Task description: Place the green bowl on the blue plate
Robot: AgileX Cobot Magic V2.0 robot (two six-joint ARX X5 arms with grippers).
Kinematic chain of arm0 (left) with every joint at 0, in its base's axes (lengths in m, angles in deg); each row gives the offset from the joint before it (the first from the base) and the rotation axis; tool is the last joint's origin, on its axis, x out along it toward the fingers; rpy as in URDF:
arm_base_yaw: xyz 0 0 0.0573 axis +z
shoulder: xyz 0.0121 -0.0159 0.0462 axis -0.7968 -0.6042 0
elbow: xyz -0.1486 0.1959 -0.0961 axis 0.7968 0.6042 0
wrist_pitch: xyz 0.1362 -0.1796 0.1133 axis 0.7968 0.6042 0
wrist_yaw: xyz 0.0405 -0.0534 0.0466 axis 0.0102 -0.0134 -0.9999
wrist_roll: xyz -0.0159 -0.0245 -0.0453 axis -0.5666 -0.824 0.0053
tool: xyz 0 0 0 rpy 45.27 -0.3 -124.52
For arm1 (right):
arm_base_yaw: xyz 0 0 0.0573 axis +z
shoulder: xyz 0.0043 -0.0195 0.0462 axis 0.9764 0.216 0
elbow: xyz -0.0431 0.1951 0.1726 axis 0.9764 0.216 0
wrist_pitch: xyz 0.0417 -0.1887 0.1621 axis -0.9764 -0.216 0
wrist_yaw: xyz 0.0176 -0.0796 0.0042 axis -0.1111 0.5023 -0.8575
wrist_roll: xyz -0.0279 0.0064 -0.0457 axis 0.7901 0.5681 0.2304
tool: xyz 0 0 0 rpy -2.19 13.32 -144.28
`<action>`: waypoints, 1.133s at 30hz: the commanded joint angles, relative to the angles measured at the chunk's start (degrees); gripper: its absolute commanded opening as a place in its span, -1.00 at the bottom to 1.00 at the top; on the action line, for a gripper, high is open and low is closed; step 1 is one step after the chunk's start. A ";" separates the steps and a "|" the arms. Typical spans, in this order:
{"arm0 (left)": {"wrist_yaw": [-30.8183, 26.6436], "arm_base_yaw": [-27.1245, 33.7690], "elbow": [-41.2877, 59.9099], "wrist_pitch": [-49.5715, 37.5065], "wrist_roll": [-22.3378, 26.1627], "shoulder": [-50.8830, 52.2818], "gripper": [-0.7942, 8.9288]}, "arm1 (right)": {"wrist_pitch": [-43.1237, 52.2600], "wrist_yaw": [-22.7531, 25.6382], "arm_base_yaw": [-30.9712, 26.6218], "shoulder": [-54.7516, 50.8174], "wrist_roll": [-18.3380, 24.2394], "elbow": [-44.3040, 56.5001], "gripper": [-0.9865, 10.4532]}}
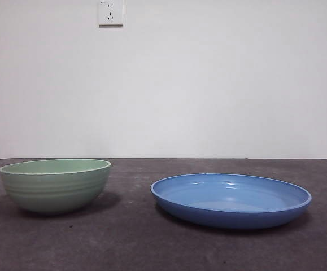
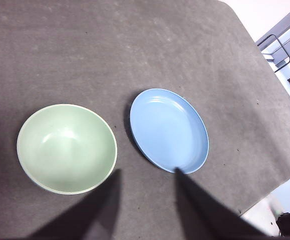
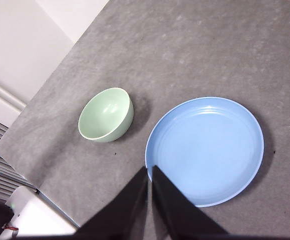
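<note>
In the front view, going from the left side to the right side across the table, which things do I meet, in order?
green bowl → bare dark table → blue plate

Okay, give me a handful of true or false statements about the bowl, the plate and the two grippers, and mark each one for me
1. The green bowl sits on the blue plate. False: it stands on the table beside the plate, apart from it.
2. The bowl is upright and empty. True.
3. The left gripper grips the bowl's rim. False: its jaws are open, above the table, holding nothing.
4. The right gripper has its jaws nearly closed, holding nothing. True.
5. The plate is wider than the bowl. True.
</note>
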 commanded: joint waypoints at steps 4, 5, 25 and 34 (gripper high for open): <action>-0.09 -0.11 -1.20 -0.48 1.33 -0.35 0.29 | 0.35 -0.20 0.22 0.28 2.80 -0.92 -0.28; -0.46 -0.11 -1.20 -0.48 1.36 -0.35 0.37 | 0.33 -0.17 0.22 0.28 2.80 -0.92 -0.17; -12.26 -0.11 -1.18 -0.72 5.60 -14.56 0.37 | 0.31 0.37 0.22 0.26 2.69 -0.92 0.29; -12.41 -0.39 -1.18 -3.63 5.77 -30.18 0.36 | 0.33 0.42 0.20 0.26 2.69 -0.92 0.29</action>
